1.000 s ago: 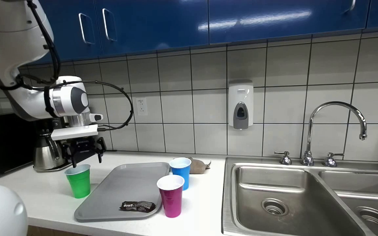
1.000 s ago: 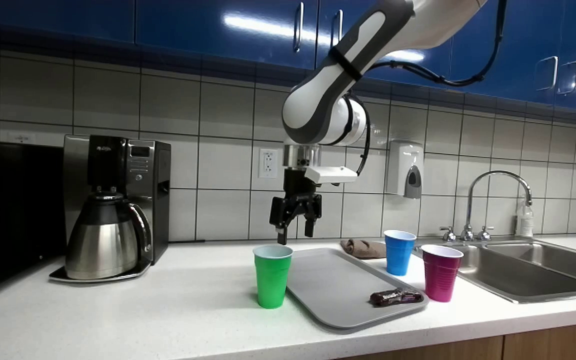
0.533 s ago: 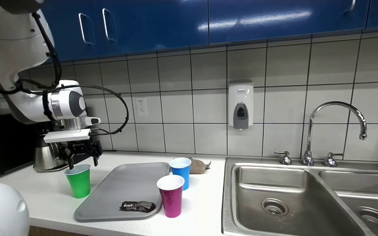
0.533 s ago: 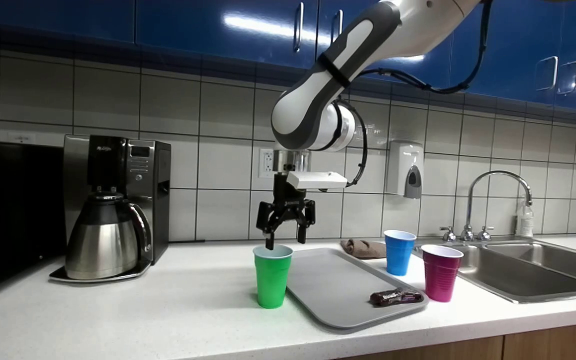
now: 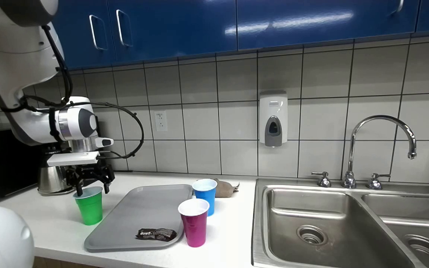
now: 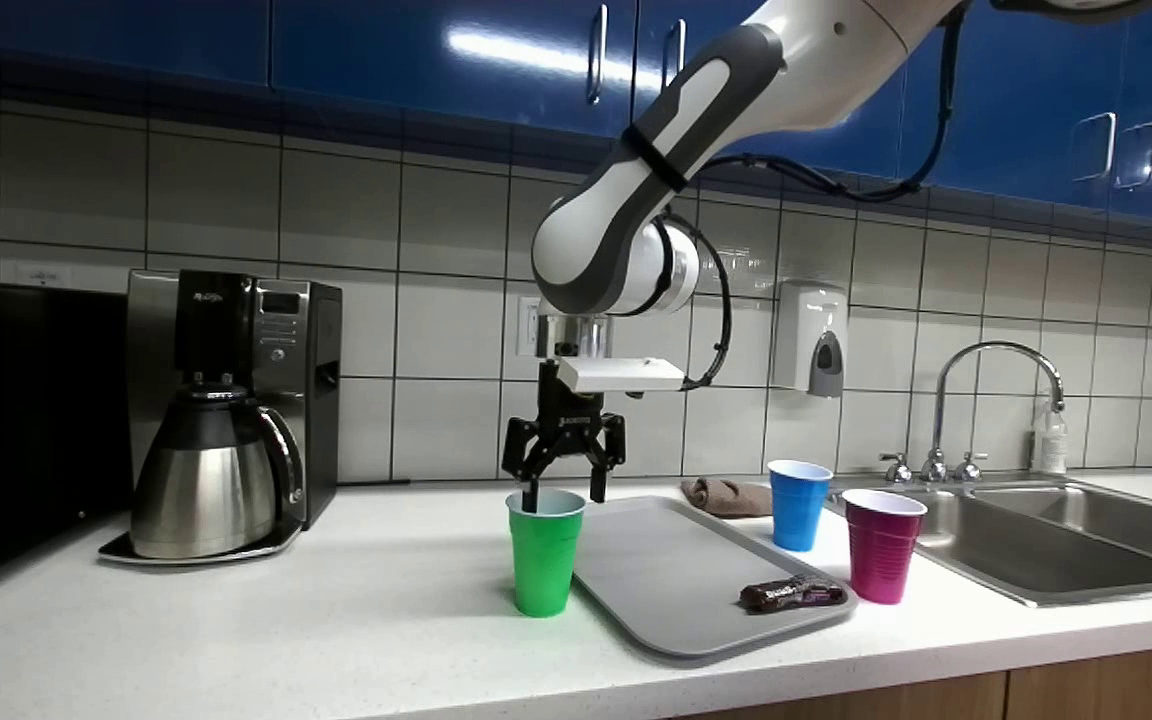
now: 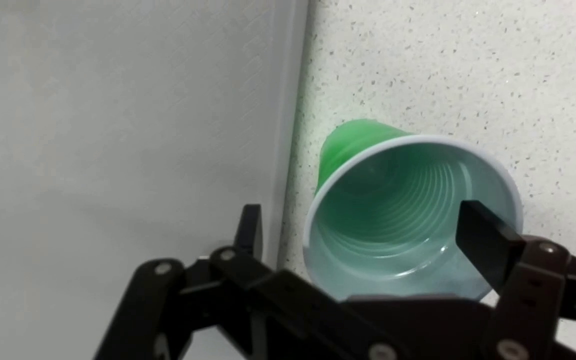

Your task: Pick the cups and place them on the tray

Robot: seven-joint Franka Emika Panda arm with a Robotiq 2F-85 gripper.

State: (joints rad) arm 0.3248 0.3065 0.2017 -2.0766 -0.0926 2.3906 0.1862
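Observation:
The green cup (image 6: 544,562) stands upright on the counter beside the grey tray (image 6: 671,580); both show in the wrist view too, the cup (image 7: 355,142) and the tray (image 7: 118,125). My gripper (image 6: 564,499) is open and empty, pointing down at the cup's mouth. In the wrist view (image 7: 360,215), one finger (image 7: 483,235) overlaps the cup's opening, at or just inside the rim. The other finger (image 7: 250,230) is outside the cup, over the tray's edge. The blue cup (image 6: 798,510) and the magenta-purple cup (image 6: 881,555) stand upright on the counter at the tray's far side.
A dark wrapped snack bar (image 6: 791,594) lies on the tray. A brown cloth (image 6: 728,497) lies behind the tray. A steel coffee pot (image 6: 206,495) and coffee maker stand at the side, and a steel sink (image 5: 322,216) is past the cups. Blue cabinets (image 5: 184,26) hang above.
The arm has come down and across toward the green cup, its fingertips moving from above the rim to the cup's mouth. The gripper stays open. The cups and tray have not moved.

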